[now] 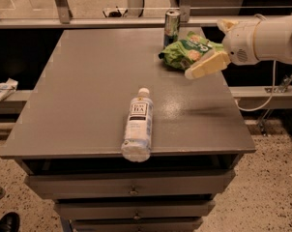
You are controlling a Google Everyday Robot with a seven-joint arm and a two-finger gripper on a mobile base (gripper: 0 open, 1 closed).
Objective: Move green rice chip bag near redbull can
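The green rice chip bag (184, 53) lies crumpled on the grey table (88, 91) at the back right. It rests just right of and in front of the redbull can (171, 27), which stands upright at the back edge. My gripper (210, 46) is at the bag's right end, on the white arm reaching in from the right. Its jaws stand wide apart. One cream finger (206, 65) is in front of the bag and the other (227, 24) is behind it. The bag's right end lies between them.
A clear white-labelled bottle (137, 124) lies on its side near the table's front edge, its base overhanging. Drawers sit below the tabletop. A railing runs behind the table. A cable hangs at the right.
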